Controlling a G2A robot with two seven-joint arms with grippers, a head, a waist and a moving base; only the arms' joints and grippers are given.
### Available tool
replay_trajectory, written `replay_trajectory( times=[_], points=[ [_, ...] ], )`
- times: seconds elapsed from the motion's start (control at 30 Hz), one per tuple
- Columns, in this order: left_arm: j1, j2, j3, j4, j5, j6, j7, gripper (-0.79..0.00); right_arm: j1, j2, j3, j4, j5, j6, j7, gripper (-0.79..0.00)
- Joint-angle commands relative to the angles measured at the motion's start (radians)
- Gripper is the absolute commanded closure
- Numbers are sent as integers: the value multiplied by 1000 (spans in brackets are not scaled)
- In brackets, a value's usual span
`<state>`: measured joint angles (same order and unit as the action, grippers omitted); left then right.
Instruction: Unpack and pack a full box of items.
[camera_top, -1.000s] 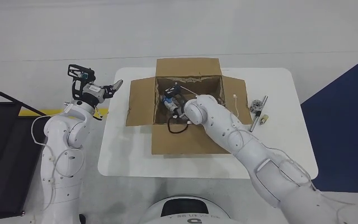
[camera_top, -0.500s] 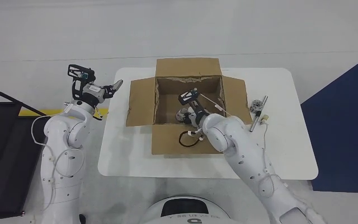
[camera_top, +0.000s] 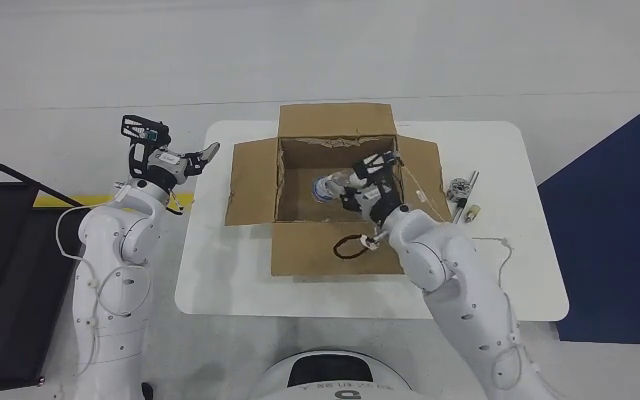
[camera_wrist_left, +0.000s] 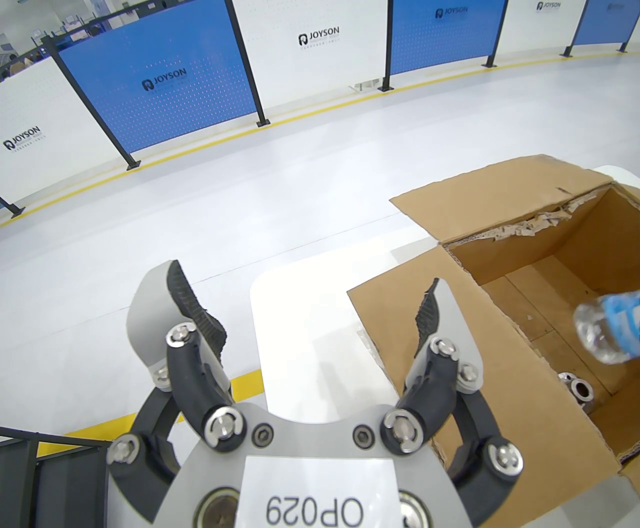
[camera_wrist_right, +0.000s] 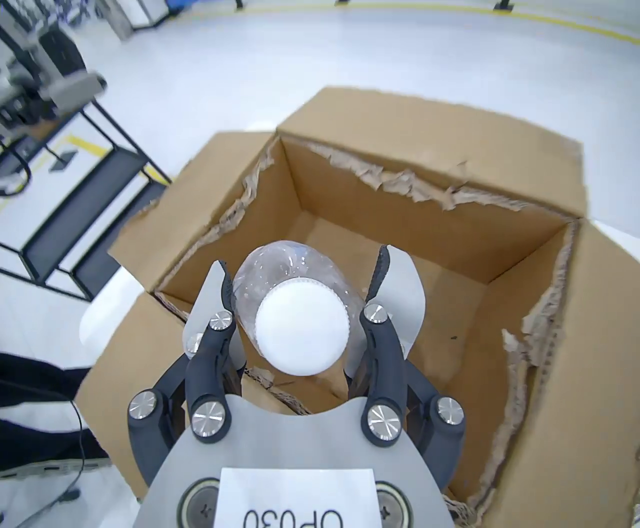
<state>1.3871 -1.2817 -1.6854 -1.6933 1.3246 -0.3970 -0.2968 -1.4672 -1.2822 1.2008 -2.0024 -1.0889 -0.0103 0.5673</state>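
Your right arm is slanting in from the near right across the one box (camera_top: 335, 120). The right claw (camera_wrist_right: 303, 265) is clamping one clear bottle (camera_wrist_right: 300, 325) just below its cap, above the open interior, base pointing left. One metal fitting (camera_wrist_left: 575, 387) is sitting inside. Your left claw (camera_wrist_left: 303, 280) is gaping wide, gripping nothing, hovering off the table's (camera_top: 480, 270) left edge.

Pale grey floor (camera_wrist_left: 210, 210) all round the white table (camera_top: 240, 290), a yellow strip (camera_wrist_left: 246, 384) just beside it, a black metal rack (camera_wrist_right: 75, 210) close by, blue and white partition panels (camera_wrist_left: 165, 85) standing well beyond.
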Motion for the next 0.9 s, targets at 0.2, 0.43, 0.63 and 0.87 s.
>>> replay_trajectory(
  times=[0.2,0.43,0.63,0.87],
  points=[
    [0,0,0,0,0,0,0,-785,-353,24,321,-192,174,-85,-352,0],
    [0,0,0,0,0,0,0,-785,-655,18,558,-230,329,-82,-609,0],
    [0,0,0,0,0,0,0,-785,-722,0,643,-207,440,169,-659,0],
    [0,0,0,0,0,0,0,-785,-566,-2,583,-110,315,513,-507,0]
  ],
)
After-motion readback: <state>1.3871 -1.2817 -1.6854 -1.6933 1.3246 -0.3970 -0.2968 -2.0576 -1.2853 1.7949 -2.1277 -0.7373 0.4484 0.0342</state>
